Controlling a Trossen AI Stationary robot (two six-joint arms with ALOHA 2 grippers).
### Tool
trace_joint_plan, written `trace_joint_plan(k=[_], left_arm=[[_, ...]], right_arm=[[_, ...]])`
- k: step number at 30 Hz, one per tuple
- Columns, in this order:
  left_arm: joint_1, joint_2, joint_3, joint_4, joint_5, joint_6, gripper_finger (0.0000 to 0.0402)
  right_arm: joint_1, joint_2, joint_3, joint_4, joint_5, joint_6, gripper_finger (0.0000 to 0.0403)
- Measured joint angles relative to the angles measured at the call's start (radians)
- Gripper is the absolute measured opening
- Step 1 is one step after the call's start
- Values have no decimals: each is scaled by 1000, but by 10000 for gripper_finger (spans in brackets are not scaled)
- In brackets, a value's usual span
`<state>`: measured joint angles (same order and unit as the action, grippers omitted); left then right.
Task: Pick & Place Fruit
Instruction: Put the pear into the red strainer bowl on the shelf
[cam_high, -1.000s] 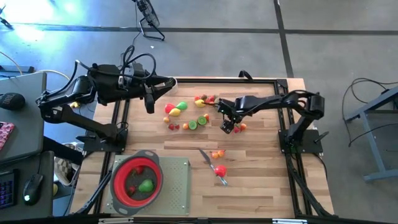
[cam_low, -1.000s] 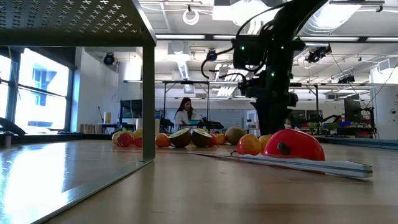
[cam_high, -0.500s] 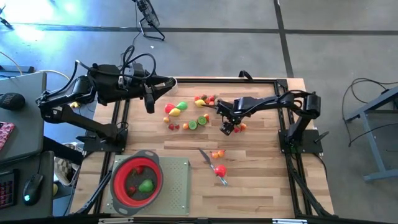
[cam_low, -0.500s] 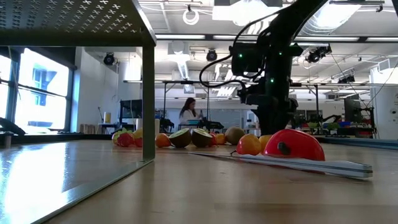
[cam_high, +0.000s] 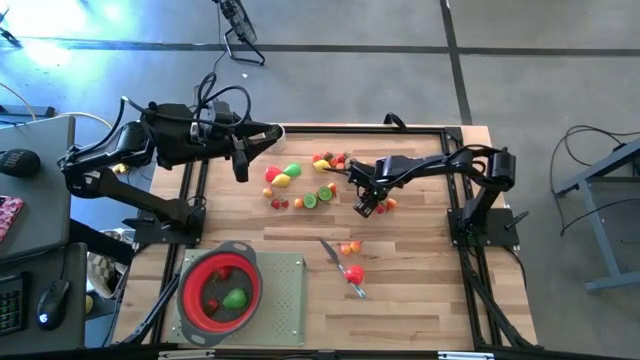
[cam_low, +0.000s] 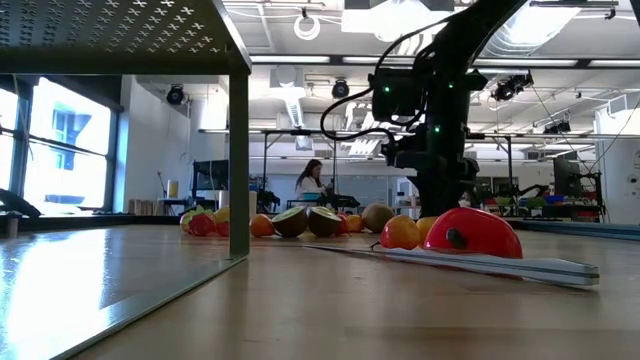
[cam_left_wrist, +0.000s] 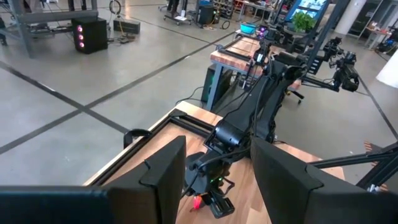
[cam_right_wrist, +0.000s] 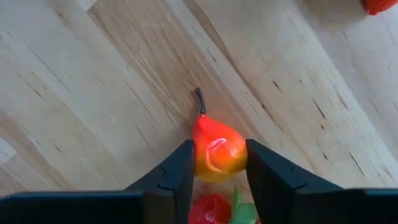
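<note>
A small orange-red pear-shaped fruit (cam_right_wrist: 217, 148) with a dark stem lies on the wooden table, with my right gripper (cam_right_wrist: 219, 171) shut on it. In the high view this gripper (cam_high: 366, 207) stands right of the middle. More toy fruit lies in loose groups (cam_high: 284, 177) (cam_high: 327, 160) (cam_high: 314, 197) to its left. A strawberry (cam_right_wrist: 214, 208) lies beside the pear. My left gripper (cam_left_wrist: 217, 180) hangs open above the table's far left (cam_high: 242, 160), holding nothing. My right gripper pinches the pear-shaped fruit's wide lower body (cam_right_wrist: 200, 157) between its two fingers, one on each side. The fingers come from above, pointing down, and lie across the fruit. The fruit lies on its side on the table, its stem (cam_right_wrist: 199, 101) pointing away from the fingers.
A red strainer (cam_high: 196, 272) with a green fruit (cam_high: 236, 298) inside sits on a grey-green mat (cam_high: 288, 300) at the near left. A slim knife (cam_high: 331, 251), two small orange fruits (cam_high: 349, 247) and a red fruit half (cam_high: 353, 273) lie nearer than my right gripper.
</note>
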<state>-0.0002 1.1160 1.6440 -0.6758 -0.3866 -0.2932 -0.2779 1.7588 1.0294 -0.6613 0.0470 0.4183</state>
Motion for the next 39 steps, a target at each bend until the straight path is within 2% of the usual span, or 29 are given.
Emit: trace_joint_plan(k=[10,21,31,39], left_arm=[[0,0,0,0,3,0,177],[0,0,1,-17,3,0,177],[0,11,1,-50,2,0,177],[0,62,1,-53,-1,2,177]], right_arm=[[0,-47,0,-6,-2,-4,115],[0,-291,0,51,-17,-5,111],[26,-550,0,280,-28,-23,110],[84,-650,0,462,-23,-23,110]])
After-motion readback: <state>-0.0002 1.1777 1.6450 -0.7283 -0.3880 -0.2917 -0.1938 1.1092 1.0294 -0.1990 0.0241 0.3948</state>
